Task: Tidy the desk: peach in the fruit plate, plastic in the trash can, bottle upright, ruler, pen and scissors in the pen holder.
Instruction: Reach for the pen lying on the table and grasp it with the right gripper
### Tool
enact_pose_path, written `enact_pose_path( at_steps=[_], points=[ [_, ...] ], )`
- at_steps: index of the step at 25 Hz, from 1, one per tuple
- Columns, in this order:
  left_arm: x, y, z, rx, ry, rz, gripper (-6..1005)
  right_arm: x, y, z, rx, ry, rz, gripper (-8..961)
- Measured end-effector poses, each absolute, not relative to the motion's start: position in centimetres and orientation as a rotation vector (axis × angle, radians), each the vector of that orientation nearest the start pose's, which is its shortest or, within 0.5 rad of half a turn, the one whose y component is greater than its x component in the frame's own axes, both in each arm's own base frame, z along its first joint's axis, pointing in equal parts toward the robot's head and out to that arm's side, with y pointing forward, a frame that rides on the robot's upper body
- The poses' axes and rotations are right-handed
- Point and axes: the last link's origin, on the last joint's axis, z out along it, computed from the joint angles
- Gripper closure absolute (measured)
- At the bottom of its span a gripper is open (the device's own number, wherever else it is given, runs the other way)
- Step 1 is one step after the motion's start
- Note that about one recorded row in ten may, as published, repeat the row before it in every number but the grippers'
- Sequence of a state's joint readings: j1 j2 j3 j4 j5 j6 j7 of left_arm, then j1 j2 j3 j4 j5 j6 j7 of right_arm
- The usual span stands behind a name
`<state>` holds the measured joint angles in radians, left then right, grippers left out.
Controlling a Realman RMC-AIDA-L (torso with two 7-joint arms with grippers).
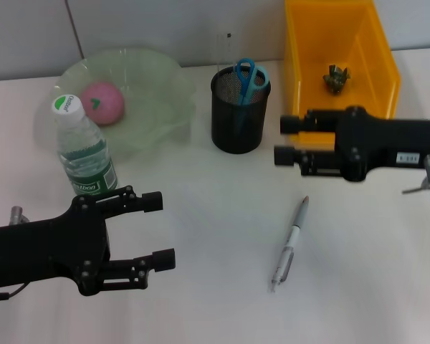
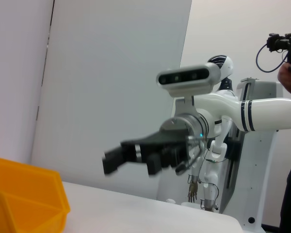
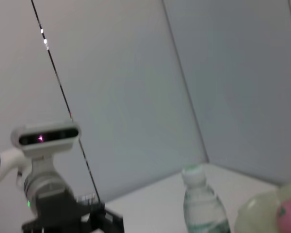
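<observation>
A pink peach (image 1: 102,102) lies in the green fruit plate (image 1: 158,86). In front of the plate a bottle (image 1: 82,147) stands upright. The black mesh pen holder (image 1: 238,115) holds blue scissors (image 1: 247,75) and a clear ruler (image 1: 224,54). Crumpled plastic (image 1: 337,79) lies in the yellow trash can (image 1: 301,64). A silver pen (image 1: 290,244) lies flat on the table. My left gripper (image 1: 160,231) is open near the front left, below the bottle. My right gripper (image 1: 284,140) is open, right of the pen holder and above the pen.
In the right wrist view the bottle (image 3: 201,204), the peach (image 3: 287,213) and the left gripper (image 3: 87,218) show. A corner of the yellow trash can (image 2: 29,199) and the right gripper (image 2: 121,158) appear in the left wrist view. The white table (image 1: 215,215) surrounds the pen.
</observation>
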<state>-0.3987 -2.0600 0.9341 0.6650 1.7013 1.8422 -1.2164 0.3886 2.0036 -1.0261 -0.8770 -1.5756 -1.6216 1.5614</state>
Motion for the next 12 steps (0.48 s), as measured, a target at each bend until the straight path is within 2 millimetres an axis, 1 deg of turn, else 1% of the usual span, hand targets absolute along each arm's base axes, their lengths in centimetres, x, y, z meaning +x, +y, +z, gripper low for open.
enact_pose_path(
  at_steps=[5, 12],
  points=[
    [-24.3, 27.1, 0.2, -2.881, -0.323, -1.082, 169, 23.9, 31.3, 3.2, -2.781, 0.592, 0.853, 320],
    [-24.3, 27.2, 0.1, -2.876, -0.32, -1.076, 170, 24.9, 30.6, 2.3, -2.823, 0.603, 0.792, 320]
  ],
)
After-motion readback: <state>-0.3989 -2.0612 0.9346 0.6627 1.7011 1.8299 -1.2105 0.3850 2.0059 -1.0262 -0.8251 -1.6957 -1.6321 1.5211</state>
